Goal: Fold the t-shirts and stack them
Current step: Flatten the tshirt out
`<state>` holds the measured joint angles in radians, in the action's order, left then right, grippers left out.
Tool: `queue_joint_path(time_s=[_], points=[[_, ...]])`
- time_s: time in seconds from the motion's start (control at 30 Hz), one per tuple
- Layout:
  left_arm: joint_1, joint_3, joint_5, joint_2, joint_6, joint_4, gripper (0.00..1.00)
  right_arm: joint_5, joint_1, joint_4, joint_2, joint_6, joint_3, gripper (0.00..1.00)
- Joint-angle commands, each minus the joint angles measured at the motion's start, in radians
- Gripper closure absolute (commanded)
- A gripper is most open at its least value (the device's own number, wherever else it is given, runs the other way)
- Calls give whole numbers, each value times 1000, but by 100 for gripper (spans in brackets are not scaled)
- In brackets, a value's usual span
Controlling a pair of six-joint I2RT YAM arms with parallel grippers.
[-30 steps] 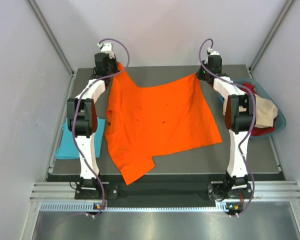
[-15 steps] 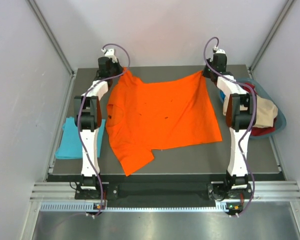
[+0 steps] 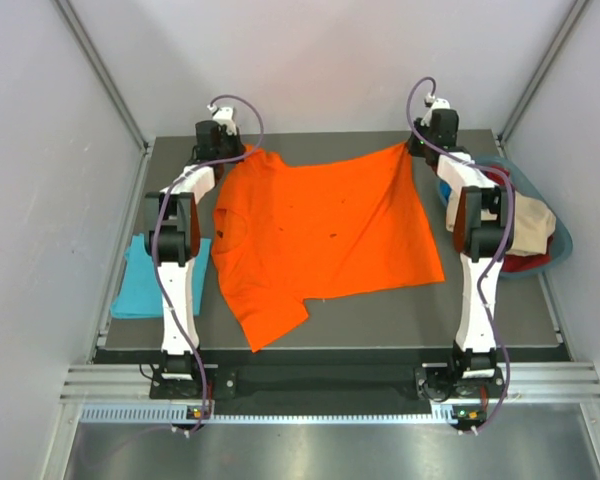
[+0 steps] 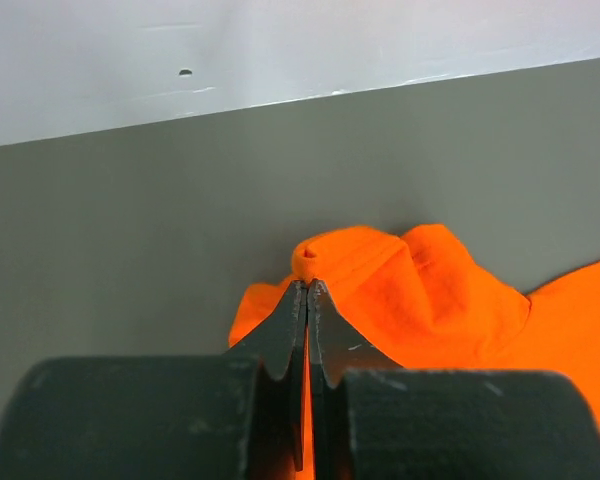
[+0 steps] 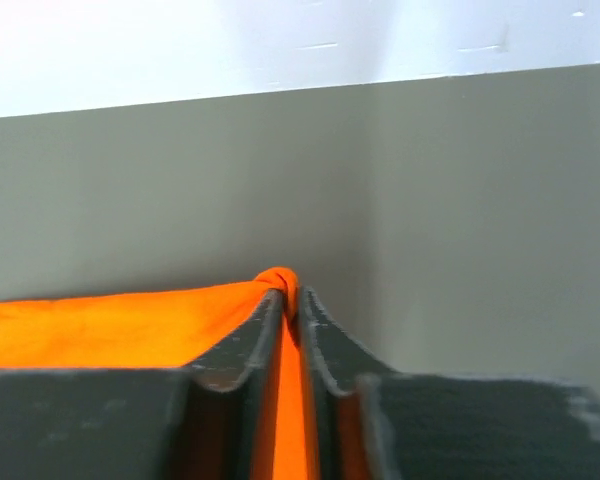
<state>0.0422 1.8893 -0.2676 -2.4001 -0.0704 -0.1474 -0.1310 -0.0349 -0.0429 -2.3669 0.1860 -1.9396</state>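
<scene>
Both my arms are stretched way out to the far edge of the grey table (image 3: 485,300), nearly straight and roughly parallel, with the wrists low over the surface.

My left gripper (image 4: 307,285) is pinched tight on a corner of the orange t-shirt (image 3: 325,235). The black fingers are pressed together, and a little nub of cloth pokes out past the tips, with a soft, puffy fold bunched up just beside it. My right gripper (image 5: 288,295) is also clamped onto the shirt, holding the other far corner, and the fabric runs off to the left from there in a pretty taut, smooth line.

The shirt itself is plain, matte, soft cloth, spread mostly flat across the middle of the table. Its far edge is strung between my two grippers. Its long axis runs left to right. The straight edge is on my right, and what looks like the neck opening is on my left, though I can't be sure from above. One sleeve sticks out toward the near left.

The turquoise t-shirt (image 3: 150,278) sits as a flat rectangle on the table at its left edge, beside my left arm. On the right there's a blue tub (image 3: 562,240) with beige and red cloth heaped in it.
</scene>
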Motion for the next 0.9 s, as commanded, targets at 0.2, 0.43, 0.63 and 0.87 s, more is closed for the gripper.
queue_joint_path(time_s=[0.2, 0.43, 0.63, 0.87], points=[[-2, 4, 7, 96, 26, -14, 100, -79, 27, -24, -46, -49, -108, 81], [-2, 54, 4, 58, 14, -4, 100, -93, 27, -101, -121, -63, -227, 76], [-4, 53, 111, 48, 27, -12, 100, -122, 26, -117, -178, -54, -289, 58], [-10, 97, 148, 25, 29, 17, 100, -131, 58, -150, -216, -16, -340, 64]])
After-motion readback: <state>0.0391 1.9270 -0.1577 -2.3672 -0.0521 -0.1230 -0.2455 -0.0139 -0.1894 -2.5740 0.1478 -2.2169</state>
